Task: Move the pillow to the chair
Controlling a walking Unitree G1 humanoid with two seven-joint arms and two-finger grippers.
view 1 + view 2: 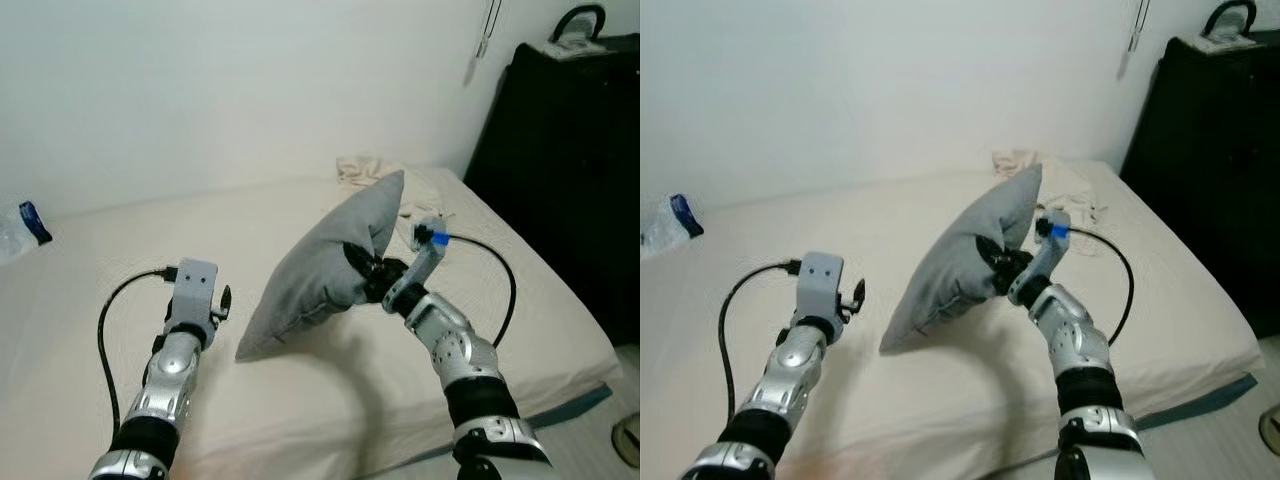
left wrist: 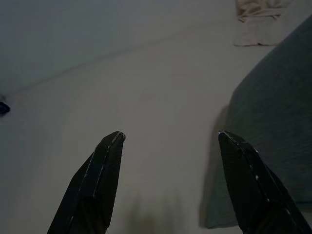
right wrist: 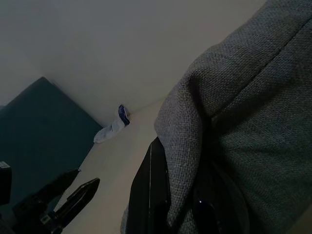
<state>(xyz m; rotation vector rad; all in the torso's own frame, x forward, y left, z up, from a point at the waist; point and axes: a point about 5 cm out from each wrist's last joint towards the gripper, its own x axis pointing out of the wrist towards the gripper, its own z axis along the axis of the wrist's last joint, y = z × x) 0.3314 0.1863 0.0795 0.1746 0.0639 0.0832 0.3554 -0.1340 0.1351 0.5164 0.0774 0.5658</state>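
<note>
A grey pillow point(image 1: 325, 265) stands tilted on the cream bed point(image 1: 120, 250), one corner up, its lower edge still touching the sheet. My right gripper point(image 1: 366, 272) is shut on the pillow's right edge, the fabric bunched between its fingers point(image 3: 155, 190). My left gripper point(image 2: 170, 146) is open above the sheet, just left of the pillow point(image 2: 273, 126), with nothing between its fingertips. In the right wrist view the left gripper point(image 3: 63, 200) appears low in the distance.
A tall black cabinet point(image 1: 570, 150) stands close to the bed's right side. A crumpled cream cloth point(image 1: 365, 168) lies at the bed's far end by the white wall. A plastic bag with a blue end point(image 1: 22, 228) rests at the far left.
</note>
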